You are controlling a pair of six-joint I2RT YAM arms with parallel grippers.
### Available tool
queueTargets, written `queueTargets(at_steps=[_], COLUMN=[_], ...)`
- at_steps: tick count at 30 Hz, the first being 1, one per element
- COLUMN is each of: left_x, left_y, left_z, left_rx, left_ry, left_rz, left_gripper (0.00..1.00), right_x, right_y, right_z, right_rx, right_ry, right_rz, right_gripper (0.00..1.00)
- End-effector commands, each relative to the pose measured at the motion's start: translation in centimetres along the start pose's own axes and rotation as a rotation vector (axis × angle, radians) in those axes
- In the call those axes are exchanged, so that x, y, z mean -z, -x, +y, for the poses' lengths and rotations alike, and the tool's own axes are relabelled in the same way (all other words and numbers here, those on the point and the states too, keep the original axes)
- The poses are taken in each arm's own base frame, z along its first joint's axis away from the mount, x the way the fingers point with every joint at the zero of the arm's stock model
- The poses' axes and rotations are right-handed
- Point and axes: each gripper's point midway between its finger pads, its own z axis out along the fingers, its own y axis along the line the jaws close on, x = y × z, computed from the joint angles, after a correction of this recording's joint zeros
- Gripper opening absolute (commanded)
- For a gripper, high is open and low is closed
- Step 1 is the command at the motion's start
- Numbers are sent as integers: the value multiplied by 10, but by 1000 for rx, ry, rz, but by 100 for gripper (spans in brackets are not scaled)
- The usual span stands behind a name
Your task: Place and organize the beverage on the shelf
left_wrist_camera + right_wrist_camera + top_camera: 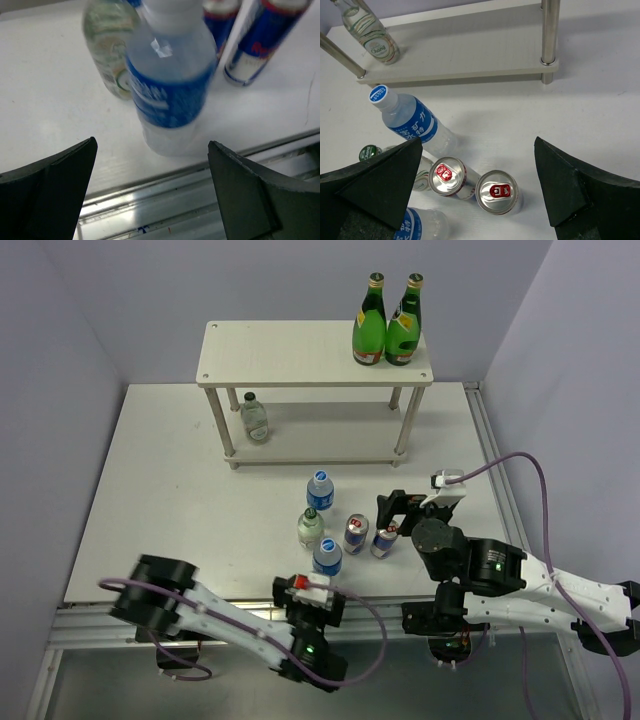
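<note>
At the near edge of the table (170, 490) the left gripper (152, 147), the nearer one, holds its jaws spread toward the upright blue-labelled water bottle (170, 90) just ahead, the shelf (290, 345) well beyond.

I see the whole white tabletop (180, 490) from above its near edge. Both wrist cameras sit close there, left low, right looking down, sharing the blue-labelled clear plastic water bottle (170, 90) (429, 225).
</note>
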Motion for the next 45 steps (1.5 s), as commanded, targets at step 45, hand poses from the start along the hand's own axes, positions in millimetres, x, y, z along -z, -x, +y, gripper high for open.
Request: queueTargets(at_steps=[45], left_x=[-94], left_y=[-48], left_z=[-44], left_rx=[11], left_ry=[-22], left_rz=[34], left_gripper=[99], right_x=[4], right_y=[5], right_z=[-1], right_rx=[-57], right_ry=[4], right_rz=[-25], right_gripper=[100])
